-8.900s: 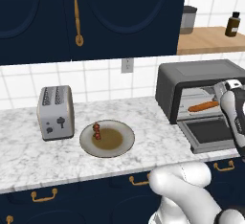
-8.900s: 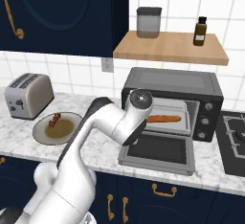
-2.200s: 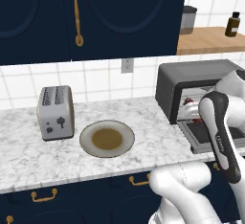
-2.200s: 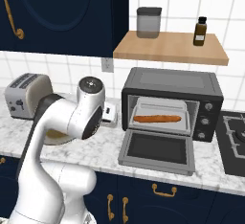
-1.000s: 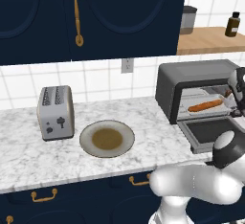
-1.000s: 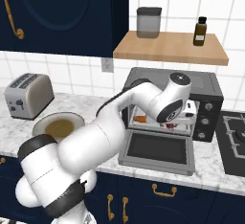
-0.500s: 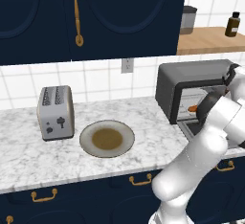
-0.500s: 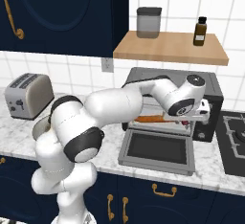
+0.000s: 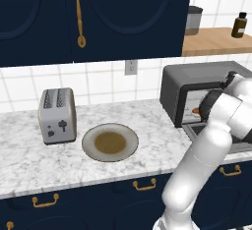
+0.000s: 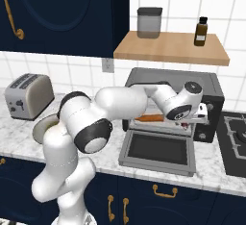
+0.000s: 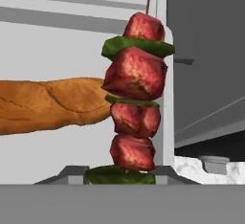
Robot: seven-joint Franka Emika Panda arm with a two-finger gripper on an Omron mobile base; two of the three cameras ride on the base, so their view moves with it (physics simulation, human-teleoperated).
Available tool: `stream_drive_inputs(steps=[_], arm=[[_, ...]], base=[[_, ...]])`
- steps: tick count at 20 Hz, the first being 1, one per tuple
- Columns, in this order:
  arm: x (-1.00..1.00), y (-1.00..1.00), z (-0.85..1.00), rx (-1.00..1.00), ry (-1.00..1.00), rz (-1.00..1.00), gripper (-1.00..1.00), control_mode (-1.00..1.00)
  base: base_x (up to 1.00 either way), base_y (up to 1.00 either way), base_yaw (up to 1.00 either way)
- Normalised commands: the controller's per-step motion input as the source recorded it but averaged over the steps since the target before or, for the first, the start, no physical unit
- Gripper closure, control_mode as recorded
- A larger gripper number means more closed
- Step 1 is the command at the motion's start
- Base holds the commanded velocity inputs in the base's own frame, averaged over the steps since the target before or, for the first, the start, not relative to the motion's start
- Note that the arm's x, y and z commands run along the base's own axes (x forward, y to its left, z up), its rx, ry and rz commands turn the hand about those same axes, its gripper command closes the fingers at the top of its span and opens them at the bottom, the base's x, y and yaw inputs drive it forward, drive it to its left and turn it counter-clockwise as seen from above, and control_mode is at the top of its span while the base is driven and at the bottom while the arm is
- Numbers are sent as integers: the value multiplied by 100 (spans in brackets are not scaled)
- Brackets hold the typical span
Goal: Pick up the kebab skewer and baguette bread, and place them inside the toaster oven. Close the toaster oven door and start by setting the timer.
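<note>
White marbled worktop (image 9: 29, 160) along the tiled wall, with a wooden shelf (image 10: 168, 48) above it.

On your worktop you have a silver two-slot toaster (image 9: 57, 115) at the left, a round plate (image 9: 110, 142) just to its right and nearer you, and the toaster oven (image 10: 173, 105) further right, its door (image 10: 157, 152) dropped flat over the near edge. A hob (image 10: 234, 142) sits at the far right. On the shelf you see a grey canister (image 10: 149, 22) and a dark bottle (image 10: 202, 31), well apart.
</note>
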Motion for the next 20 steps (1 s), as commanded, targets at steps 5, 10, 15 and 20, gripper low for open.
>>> stream_drive_inputs(steps=[5,10,15,20], arm=[[2,-17,-4,9,0,0,100,-100],[0,0,-30,4,0,0,-100,-100],[-8,-1,-20,0,0,0,-100,-100],[-26,0,3,0,-1,0,-100,-100]], base=[[0,0,0],[0,0,0],[0,0,0],[0,0,0]])
